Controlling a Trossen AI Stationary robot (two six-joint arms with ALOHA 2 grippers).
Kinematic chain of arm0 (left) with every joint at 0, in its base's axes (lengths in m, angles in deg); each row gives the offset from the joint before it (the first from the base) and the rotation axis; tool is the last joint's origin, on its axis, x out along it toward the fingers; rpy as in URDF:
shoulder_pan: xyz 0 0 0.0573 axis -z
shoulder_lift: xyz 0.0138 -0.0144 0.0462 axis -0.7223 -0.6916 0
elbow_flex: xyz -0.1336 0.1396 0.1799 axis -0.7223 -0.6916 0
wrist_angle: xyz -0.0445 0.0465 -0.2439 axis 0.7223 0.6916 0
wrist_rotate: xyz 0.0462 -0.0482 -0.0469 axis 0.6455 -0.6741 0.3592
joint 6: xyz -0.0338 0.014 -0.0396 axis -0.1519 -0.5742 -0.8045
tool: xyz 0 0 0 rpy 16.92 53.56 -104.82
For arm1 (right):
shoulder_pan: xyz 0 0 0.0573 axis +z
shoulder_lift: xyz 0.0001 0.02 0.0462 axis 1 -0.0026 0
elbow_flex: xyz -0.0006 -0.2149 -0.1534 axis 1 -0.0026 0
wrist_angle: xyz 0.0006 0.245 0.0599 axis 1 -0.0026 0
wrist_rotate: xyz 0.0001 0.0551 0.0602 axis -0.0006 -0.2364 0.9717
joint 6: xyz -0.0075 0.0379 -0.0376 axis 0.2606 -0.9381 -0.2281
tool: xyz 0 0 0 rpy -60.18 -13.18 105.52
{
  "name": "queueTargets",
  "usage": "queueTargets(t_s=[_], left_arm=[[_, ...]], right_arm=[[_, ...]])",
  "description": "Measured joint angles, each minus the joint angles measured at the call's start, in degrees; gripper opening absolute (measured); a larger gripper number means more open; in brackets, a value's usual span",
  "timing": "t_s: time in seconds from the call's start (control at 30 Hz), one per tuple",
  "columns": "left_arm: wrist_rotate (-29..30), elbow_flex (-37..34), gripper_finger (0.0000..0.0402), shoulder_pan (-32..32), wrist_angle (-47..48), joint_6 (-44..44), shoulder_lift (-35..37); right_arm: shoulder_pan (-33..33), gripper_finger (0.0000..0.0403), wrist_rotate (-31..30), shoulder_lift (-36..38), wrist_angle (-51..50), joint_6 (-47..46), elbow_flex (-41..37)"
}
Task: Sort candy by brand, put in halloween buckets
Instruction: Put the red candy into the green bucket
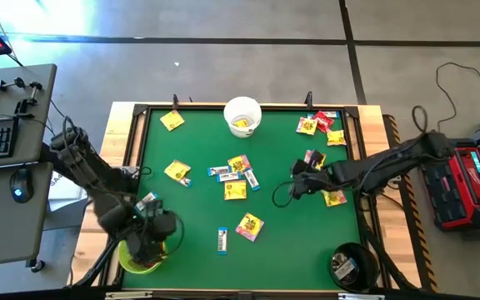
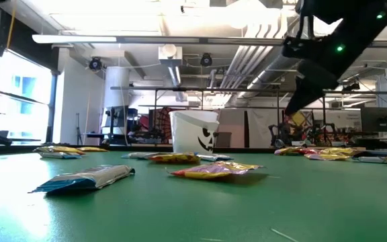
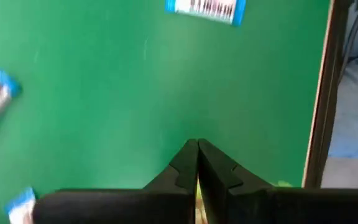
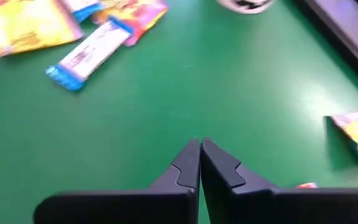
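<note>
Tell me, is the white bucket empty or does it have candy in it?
Not empty. From above, the white bucket stands upright at the table's far edge with yellow candy inside it.

Two dark, jointed robot arms with black cables; each ends in matte black, wedge-shaped fingers (image 4: 188, 165).

Candy (image 1: 235, 190) scattered flat; white (image 1: 242, 116), green (image 1: 140, 260), black (image 1: 352, 265) buckets upright.

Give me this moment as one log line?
left gripper: shut, empty, above lime green bucket | right gripper: shut, empty, mid-table | candy: scattered
</note>
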Motion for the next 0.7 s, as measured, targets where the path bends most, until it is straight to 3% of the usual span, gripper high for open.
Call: queueTargets(t_s=[0.33,0.7], left_arm=[[-1.7,0.0,0.0000,-15.4,-12.2,29.3,0.0],[-1.6,0.0,0.0000,-28.0,-29.5,53.7,0.0]], right_arm=[[-14.5,0.0000,-0.1,2.9,-2.5,3.0,0.0],[-39.0,0.0000,2.2,2.9,-3.2,4.8,0.0]])
